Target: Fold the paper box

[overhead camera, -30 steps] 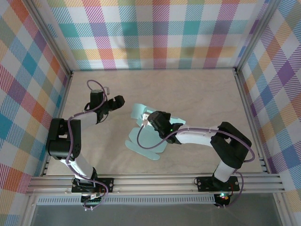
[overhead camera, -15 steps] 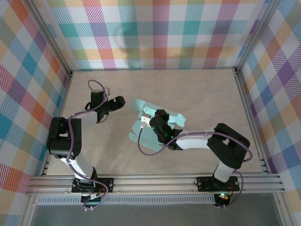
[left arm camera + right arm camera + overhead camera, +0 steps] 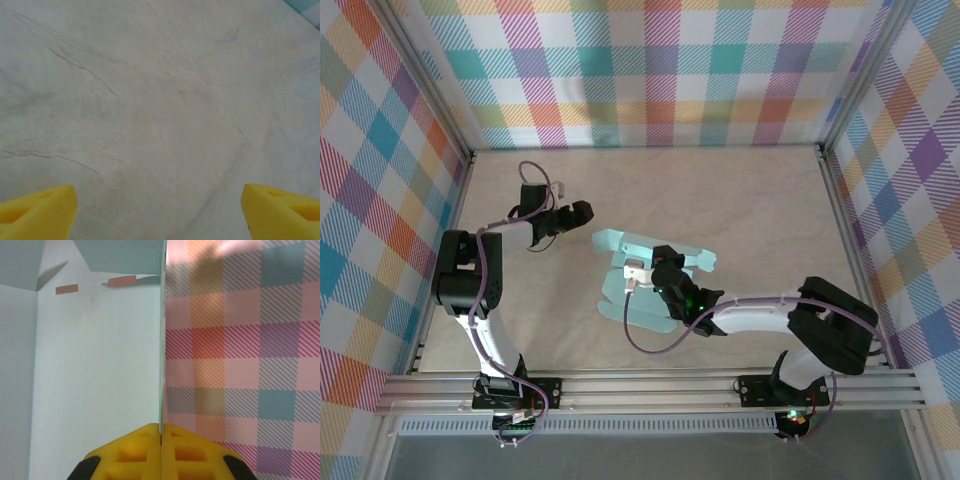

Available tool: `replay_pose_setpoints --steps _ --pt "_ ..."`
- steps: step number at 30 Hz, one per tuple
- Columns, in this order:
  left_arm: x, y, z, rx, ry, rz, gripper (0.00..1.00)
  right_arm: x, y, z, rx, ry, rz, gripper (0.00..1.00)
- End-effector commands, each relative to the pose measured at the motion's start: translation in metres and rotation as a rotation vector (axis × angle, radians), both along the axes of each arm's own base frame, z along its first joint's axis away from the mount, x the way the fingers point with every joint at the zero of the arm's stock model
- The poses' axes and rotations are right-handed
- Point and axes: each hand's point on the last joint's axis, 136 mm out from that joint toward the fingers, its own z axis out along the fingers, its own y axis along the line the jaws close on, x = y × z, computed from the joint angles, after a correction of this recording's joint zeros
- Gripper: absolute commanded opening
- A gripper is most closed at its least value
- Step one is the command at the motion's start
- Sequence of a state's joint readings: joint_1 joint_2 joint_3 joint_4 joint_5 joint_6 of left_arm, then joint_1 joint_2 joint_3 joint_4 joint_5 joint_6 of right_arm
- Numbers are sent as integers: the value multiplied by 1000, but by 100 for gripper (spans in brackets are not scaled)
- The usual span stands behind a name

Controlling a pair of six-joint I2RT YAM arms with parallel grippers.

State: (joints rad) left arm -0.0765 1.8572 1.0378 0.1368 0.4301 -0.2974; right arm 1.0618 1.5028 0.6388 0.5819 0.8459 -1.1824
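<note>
Paper box (image 3: pixel 638 310) sits mid worktop (image 3: pixel 740 200), slightly near and left of centre. It is a pale blue card blank, partly raised, with rounded flaps spread to the far side and the near left. The step in hand looks like lifting one panel up along its score line. To do it well, I'd keep the pinch close to the panel edge and swing the wrist around the crease rather than pull, or the whole blank will likely slide across the worktop. Thin card buckles easily, so no twisting. The flat part probably needs pinning next to the fold, and the free arm is the obvious candidate. Right end effector (image 3: pixel 645 277) is on top of the blank. In its wrist view the right end effector (image 3: pixel 161 432) has its yellow fingers pressed together, clamped on the card edge. That panel is seen edge-on, with the paper box (image 3: pixel 95 365) face to the left and the plaid wall to the right. Left end effector (image 3: pixel 585 212) is to the far left of the blank, near it but apart. In the wrist view the left end effector (image 3: pixel 160 212) has its fingertips (image 3: pixel 37 210) spread wide, holding nothing, with bare worktop between them.
</note>
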Motion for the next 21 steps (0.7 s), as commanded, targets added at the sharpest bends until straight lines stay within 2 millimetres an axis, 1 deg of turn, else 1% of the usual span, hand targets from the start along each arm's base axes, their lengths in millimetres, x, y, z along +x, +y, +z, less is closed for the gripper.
replay_pose_setpoints --steps 1,5,13,15,18,20,21 --pt "-5 -13 1 -4 10 -80 85 -12 0 -20 -36 51 70 0" --pt "-13 -24 -1 8 17 -123 85 -22 -5 -29 -62 85 120 0" --pt "-32 -46 -6 -10 44 -170 85 -37 -28 -41 -156 89 145 0" --pt "-38 -52 -8 -15 47 -184 85 -38 -32 -41 -180 70 151 0" --pt "-47 -60 -13 -24 59 -201 85 -34 -38 -40 -210 25 124 0" --pt "-52 -64 -16 -23 65 -211 85 -31 -39 -41 -218 -1 108 0" --pt "-53 -66 -16 -23 64 -214 85 -28 -37 -38 -206 -23 97 0"
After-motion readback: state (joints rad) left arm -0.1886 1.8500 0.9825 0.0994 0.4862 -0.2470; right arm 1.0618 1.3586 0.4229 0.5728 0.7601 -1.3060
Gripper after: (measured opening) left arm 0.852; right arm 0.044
